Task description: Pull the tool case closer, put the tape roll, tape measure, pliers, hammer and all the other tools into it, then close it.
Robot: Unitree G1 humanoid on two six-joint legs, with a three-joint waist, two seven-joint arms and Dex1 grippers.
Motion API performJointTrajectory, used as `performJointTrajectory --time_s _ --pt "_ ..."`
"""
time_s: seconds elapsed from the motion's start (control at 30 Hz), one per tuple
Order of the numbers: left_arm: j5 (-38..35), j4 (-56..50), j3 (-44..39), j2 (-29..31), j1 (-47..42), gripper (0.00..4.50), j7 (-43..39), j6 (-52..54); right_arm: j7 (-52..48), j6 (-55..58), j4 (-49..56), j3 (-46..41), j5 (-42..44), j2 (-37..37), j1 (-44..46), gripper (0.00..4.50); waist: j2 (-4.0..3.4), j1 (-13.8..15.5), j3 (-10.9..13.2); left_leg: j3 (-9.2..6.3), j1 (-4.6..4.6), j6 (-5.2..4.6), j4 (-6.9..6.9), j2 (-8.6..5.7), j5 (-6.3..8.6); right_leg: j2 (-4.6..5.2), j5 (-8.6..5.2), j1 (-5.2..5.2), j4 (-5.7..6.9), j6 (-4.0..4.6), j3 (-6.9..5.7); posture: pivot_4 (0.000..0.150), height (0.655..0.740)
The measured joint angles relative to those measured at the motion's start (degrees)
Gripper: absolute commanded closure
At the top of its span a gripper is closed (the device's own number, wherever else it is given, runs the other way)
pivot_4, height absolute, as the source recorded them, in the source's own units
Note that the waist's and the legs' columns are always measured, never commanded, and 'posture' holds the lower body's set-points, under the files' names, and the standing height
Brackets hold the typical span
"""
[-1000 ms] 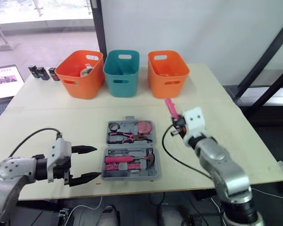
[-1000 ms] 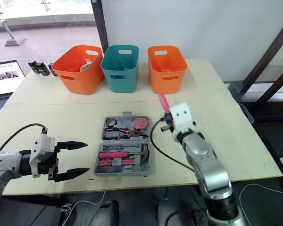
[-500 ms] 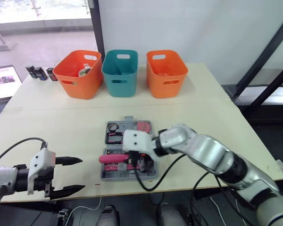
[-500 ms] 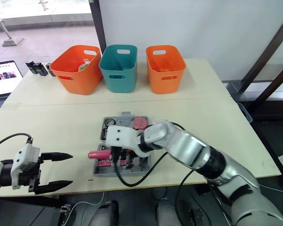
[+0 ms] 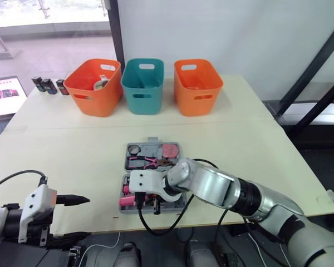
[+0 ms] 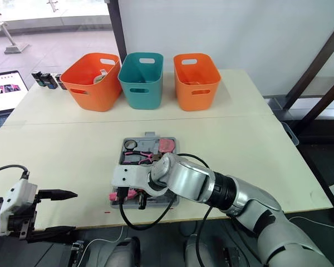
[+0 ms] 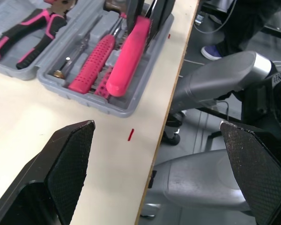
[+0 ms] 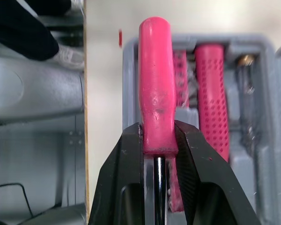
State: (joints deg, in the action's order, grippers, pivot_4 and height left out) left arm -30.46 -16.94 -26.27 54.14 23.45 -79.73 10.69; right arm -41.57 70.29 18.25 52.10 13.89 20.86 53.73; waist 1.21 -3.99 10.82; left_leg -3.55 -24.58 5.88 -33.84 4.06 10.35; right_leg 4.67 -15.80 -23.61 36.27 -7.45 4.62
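Your right jaws clamp the stiff, light screwdriver at its handle base; expect slippery plastic. Left jaws stand wide.

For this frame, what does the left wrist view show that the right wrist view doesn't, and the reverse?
Left wrist only: the pliers, in the tool case's other half. Right wrist only: the pink-handled tool's dark shaft between the fingers. Both: the right gripper shut on that tool, the dotted pink handle beside it, the red mark on the table.
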Motion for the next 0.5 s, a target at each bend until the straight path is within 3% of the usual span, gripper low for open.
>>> performJointTrajectory --time_s 0.5 --pt "1.1 0.0 0.3 -0.7 -2.9 0.0 2.3 -0.9 0.6 -6.4 -5.3 3.0 -4.1 -1.1 -4.3 4.11 0.01 0.0 0.0 0.0 0.01 0.0 -0.02 0.0 0.0 -0.01 0.01 0.02 0.03 -0.01 0.0 0.15 0.74"
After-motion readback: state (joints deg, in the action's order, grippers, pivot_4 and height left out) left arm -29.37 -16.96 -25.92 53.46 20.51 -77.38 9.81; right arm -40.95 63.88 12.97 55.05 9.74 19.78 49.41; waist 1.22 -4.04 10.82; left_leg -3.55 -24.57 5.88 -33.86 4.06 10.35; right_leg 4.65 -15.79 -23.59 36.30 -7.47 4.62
